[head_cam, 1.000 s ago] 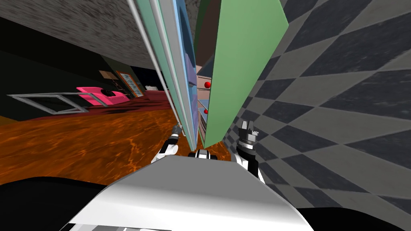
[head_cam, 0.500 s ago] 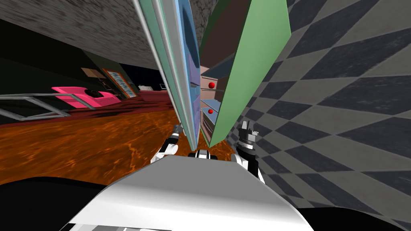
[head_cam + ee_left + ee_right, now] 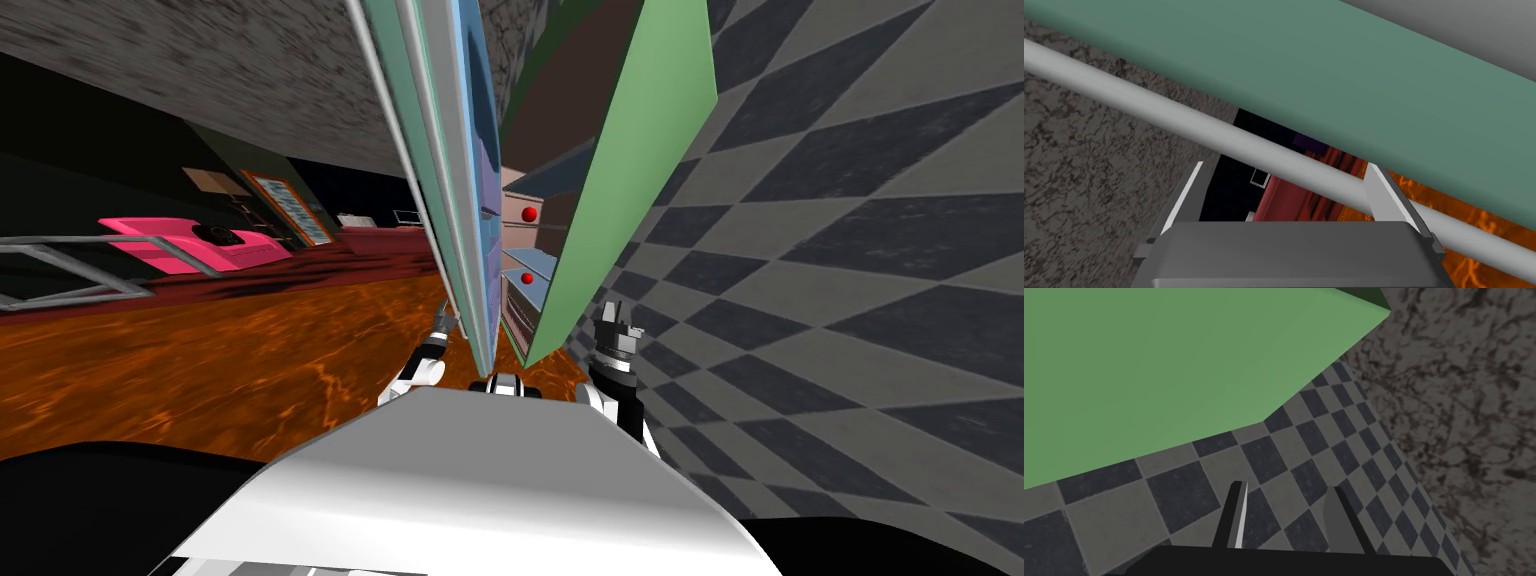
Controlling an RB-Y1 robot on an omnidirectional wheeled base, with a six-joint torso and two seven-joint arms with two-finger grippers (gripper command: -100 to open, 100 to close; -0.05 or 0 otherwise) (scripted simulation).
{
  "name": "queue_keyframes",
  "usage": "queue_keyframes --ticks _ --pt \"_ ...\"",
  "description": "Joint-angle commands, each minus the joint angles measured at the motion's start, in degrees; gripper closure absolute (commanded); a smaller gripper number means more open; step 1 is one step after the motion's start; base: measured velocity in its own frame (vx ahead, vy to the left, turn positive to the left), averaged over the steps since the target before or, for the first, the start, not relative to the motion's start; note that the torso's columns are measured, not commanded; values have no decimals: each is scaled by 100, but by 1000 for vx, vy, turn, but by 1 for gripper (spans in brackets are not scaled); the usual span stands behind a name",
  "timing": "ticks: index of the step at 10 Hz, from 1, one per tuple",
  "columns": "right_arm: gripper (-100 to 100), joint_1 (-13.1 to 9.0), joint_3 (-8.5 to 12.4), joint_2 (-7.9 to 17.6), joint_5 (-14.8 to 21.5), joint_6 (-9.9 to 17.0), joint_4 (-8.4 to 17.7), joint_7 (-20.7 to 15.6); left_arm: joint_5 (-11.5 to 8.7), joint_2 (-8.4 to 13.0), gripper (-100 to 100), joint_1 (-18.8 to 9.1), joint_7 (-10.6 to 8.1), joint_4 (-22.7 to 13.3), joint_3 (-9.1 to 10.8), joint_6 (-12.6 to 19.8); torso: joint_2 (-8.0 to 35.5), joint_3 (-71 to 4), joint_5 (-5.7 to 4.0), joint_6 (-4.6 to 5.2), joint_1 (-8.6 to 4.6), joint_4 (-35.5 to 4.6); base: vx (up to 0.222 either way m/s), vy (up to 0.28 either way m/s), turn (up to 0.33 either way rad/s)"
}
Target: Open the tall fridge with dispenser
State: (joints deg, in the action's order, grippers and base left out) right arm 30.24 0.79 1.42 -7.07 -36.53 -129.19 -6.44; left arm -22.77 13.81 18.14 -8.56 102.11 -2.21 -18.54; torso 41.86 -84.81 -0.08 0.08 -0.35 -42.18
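Fingers of the left tool stand spread and released, clamping nothing, with the fridge door's handle slanting across the gap between them. The handle is a long, round, pale grey bar. It passes behind one blade, and I cannot tell whether it touches either. Just beyond the bar runs the door itself, a flat slab of dull teal green with a grey band along its far edge.

In the head view this tool sits at the handle's lower end, at 9 o'clock of the door's edge, and the tall fridge climbs from there toward 12 o'clock. The door stands ajar and shows nearly edge-on: teal outside, a grey rim, pale blue lining inside. At 3 o'clock of it rises a brighter green panel of the fridge. In the wedge between the two are shelves and two small red balls, one above the other.

The right tool hangs at 3 o'clock of the green panel's foot, apart from it. Its blades are unclenched, a narrow gap apart with nothing between them, and they point at a wall chequered in dark and mid grey.

An orange marbled floor spreads at 9 o'clock of the fridge. Farther off, near 10 o'clock, lie a bright pink object and a grey metal frame.
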Motion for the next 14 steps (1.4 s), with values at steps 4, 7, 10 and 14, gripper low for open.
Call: queue_keyframes --ticks 4,7,10,14 --pt "0 -1 0 0 0 0 0 0 -23 130 100 38 -79 18 -113 24 31 21 2 1 28 -18 -24 51 -42" --pt "0 0 3 3 0 0 1 0 -41 258 100 50 -149 85 -219 13 -9 -8 16 5 72 -4 27 287 -94" --pt "0 -1 3 4 0 0 0 0 -69 450 100 69 -253 187 -379 -3 -6 -5 2 21 23 -10 25 313 -121" --pt "0 0 3 4 0 0 0 0 -91 607 100 110 -333 239 -511 -13 14 6 2 8 33 -16 16 290 -103"
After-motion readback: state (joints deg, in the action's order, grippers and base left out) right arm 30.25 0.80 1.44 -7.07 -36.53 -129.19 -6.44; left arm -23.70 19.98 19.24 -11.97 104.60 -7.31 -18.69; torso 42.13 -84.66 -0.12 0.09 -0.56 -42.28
